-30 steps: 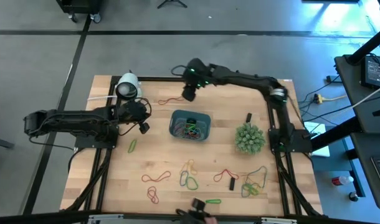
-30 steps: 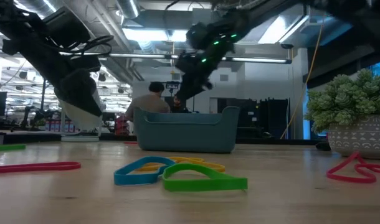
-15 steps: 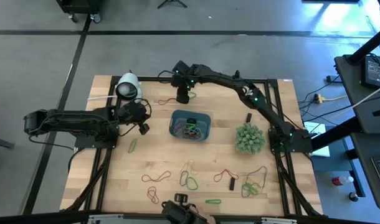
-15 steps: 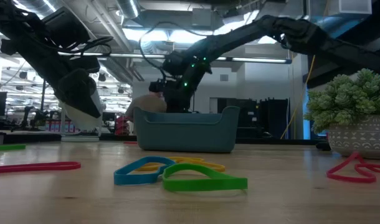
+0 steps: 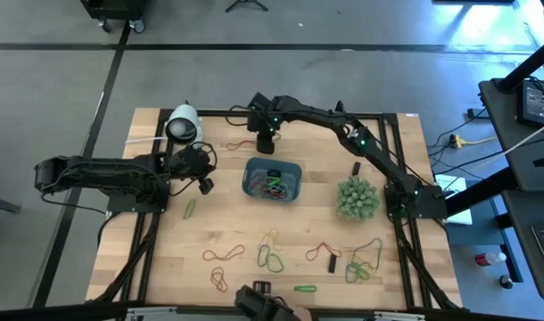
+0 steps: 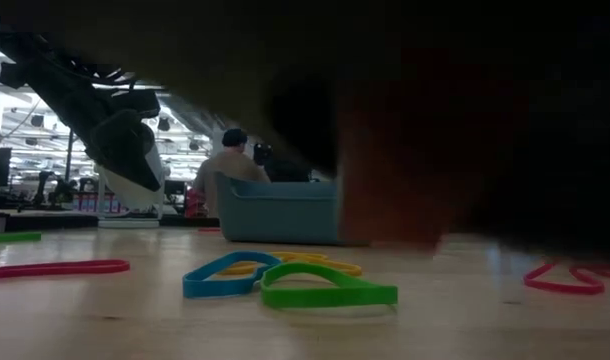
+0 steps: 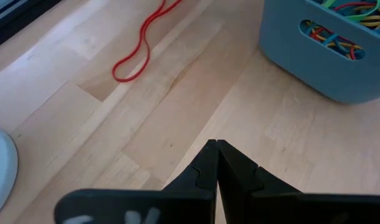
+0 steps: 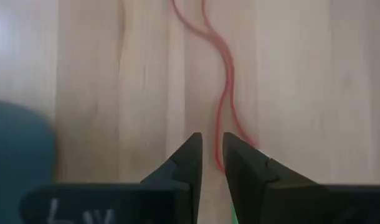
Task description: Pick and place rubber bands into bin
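**Right gripper closing on a red band near the far edge**

The right gripper [image 5: 265, 144] is down at the tabletop [image 5: 227, 223] near its far edge, just beyond the bin [image 5: 272, 179], over a thin red rubber band [image 8: 222, 99]. In the right wrist view its two fingers stand a narrow gap apart, with the band's near end lying at that gap and running partly under one fingertip [image 8: 240, 155]; whether the loop is actually caught cannot be told yet.

The band looks feather-light, limp and flat against the wood, so it will likely offer nothing stiff to push against and may slide or curl away. The best hold seems to be where its two strands run side by side, pinched with the tips right down on the wood.

The left gripper [image 7: 215, 163], pressed together and empty, waits near the left edge. The bin already holds a tangle of coloured bands; many more lie scattered toward the near edge.
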You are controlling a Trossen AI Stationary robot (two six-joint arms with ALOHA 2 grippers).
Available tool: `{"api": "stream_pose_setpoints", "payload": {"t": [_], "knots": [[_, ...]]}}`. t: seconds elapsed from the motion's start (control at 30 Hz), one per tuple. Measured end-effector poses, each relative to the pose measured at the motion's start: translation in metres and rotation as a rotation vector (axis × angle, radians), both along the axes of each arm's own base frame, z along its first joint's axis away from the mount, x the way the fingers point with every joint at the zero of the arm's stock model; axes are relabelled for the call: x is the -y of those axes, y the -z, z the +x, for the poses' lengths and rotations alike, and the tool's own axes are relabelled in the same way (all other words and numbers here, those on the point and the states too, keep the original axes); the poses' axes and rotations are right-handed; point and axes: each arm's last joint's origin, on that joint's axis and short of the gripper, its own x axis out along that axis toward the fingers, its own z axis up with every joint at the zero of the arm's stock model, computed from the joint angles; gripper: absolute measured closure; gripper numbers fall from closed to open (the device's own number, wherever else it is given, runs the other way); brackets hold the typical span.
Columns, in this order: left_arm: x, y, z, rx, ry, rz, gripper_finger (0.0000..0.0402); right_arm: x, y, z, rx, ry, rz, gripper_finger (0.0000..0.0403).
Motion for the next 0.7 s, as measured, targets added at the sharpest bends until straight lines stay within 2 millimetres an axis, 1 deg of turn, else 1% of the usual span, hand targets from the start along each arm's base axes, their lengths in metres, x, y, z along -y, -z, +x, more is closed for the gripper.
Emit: {"api": "stream_pose_setpoints", "payload": {"t": [0.1,0.17,0.43,0.5,0.7], "knots": [[0.0,0.0,0.0,0.0,0.0,0.0,0.0399,0.001,0.008,-0.001,-0.021,0.004,0.01,0.0334],[0.0,0.0,0.0,-0.001,0.0,0.0,0.04,0.001,0.009,-0.001,-0.026,0.005,0.011,0.0328],[0.0,0.001,-0.001,-0.009,0.0,-0.002,0.0399,-0.001,0.006,0.003,0.002,-0.014,-0.008,0.0275],[0.0,0.001,-0.001,-0.011,0.0,-0.003,0.04,-0.002,0.009,0.005,0.01,-0.035,-0.02,0.0266],[0.0,0.001,-0.001,-0.013,-0.005,-0.009,0.0399,-0.008,0.015,0.01,0.001,-0.058,-0.054,0.0264]]}}
